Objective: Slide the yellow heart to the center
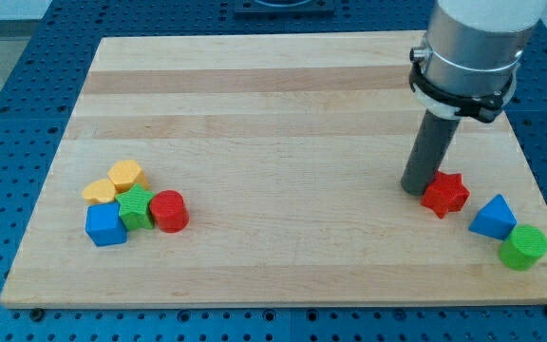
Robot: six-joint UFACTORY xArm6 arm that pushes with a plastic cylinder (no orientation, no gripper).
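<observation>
The yellow heart (100,191) lies at the view's left in a tight cluster, touching a yellow hexagon-like block (126,175) above it, a green star (138,206) to its right and a blue cube (105,226) below it. A red cylinder (169,211) sits against the green star's right side. My tip (416,188) is far off at the view's right, resting just left of a red star (444,194) and touching or nearly touching it.
A blue triangle (494,218) and a green cylinder (523,247) lie near the board's lower right corner. The wooden board (273,104) ends close to them; blue perforated table surrounds it.
</observation>
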